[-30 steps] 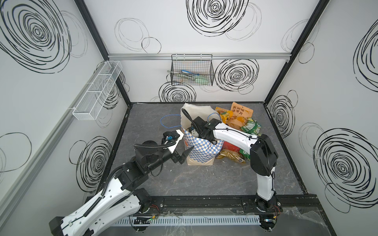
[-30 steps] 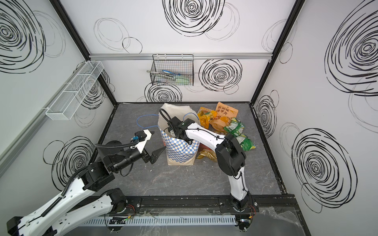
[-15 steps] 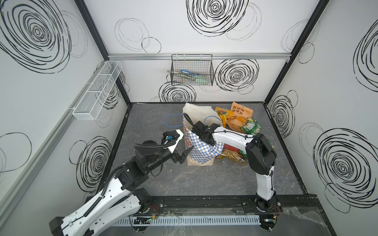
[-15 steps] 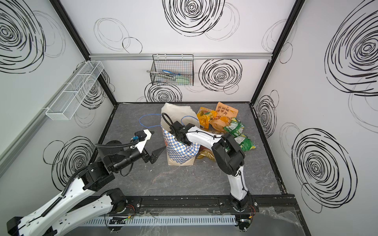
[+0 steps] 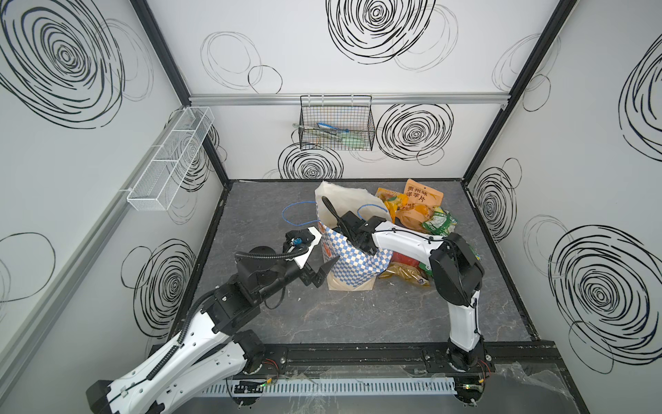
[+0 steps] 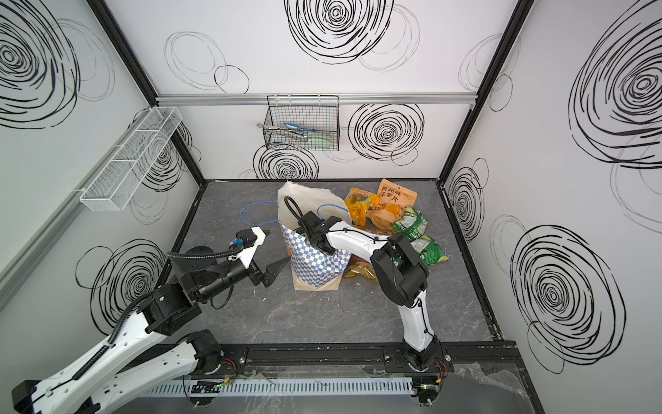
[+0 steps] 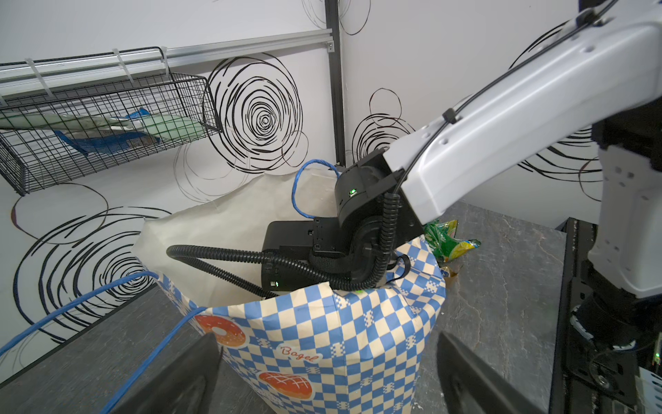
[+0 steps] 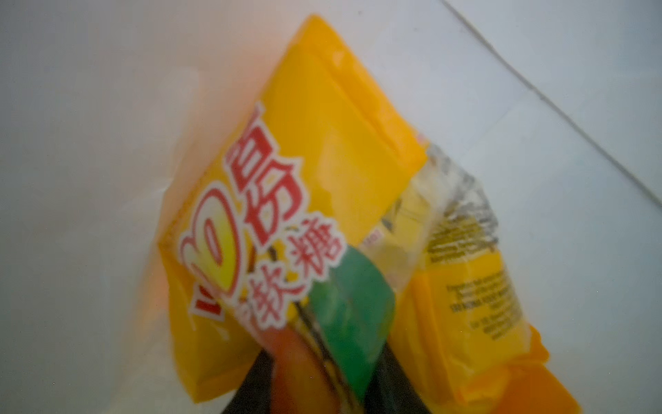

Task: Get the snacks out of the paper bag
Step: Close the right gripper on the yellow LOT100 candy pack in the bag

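Clerk: Entry one, right gripper [image 8: 322,376]?

Checker: Inside the paper bag [image 5: 354,265]. Jaws narrow, with dark fingers [image 8: 404,394] pressed on either side of one end of a yellow packet [image 8: 304,215] that has red Chinese characters on its face. Picture blurred.

Clerk: Packet's lie?

Checker: Long axis runs straight out from the fingertips. The gripped end bears green and orange print; the free end points away, toward the bag's pale inner wall. A second yellow wrapper [image 8: 465,279] with small black print lies against it; whether it is a separate packet, cannot tell.

Clerk: Visible from above?

Checker: No. In both top views only the right arm's wrist shows, sunk in the bag's mouth, hiding gripper and packet.

Clerk: Entry two, the bag.

Checker: Near table centre, upright, long axis vertical, mouth up. Blue-and-white check band, blue cord handles [image 5: 297,211]. Only the left wrist view gives the print: "Bagel", a doughnut, a bun.

Clerk: Entry three, left gripper [image 5: 324,249]?

Checker: At the bag's 9 o'clock, jaws wide, holding nothing, just beside the checked face. Contact cannot be told.

Clerk: Snacks outside?

Checker: Heaped from the bag's 1 to 4 o'clock:
- yellow-orange bag [image 5: 388,200] and orange pouch [image 5: 421,200], at 1 to 2
- green packets [image 5: 440,222], toward 3
- red pouch [image 5: 404,258] and gold bag [image 5: 404,274], at 4, partly under the right arm

Clerk: Remainder?

Checker: Black wire basket [image 5: 336,123] on the rear wall, 12 o'clock
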Motion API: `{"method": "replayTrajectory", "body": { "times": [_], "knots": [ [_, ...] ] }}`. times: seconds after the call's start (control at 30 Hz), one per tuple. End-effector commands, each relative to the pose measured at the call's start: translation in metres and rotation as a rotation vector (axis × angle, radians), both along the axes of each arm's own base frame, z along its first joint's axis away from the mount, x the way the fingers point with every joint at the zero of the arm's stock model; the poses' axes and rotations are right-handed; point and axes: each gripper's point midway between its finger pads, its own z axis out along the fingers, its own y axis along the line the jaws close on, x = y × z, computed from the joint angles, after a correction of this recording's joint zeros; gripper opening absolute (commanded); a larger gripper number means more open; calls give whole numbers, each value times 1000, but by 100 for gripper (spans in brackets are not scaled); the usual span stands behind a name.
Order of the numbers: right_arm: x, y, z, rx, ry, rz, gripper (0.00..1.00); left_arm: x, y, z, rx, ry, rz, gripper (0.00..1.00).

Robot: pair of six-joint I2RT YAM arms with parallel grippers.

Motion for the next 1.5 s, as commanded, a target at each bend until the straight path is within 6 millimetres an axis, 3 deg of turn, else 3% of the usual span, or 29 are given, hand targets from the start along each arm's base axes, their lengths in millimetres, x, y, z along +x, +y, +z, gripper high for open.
{"method": "replayTrajectory", "body": {
  "times": [0.0, 0.2, 0.8, 1.47],
  "knots": [
    [-14, -3, -34, -54, 70, 11, 16, 0, 1, 19, -46, -44, -1, 96],
    [-2, 5, -6, -5, 10, -5, 0, 0, 1, 19, -48, -45, -2, 96],
    [40, 23, 92, 166, -185, -87, 0, 0, 0, 18, -44, -42, -3, 96],
    [78, 15, 180, 291, -360, -175, 0, 0, 0, 17, -42, -38, -5, 96]
  ]
}}
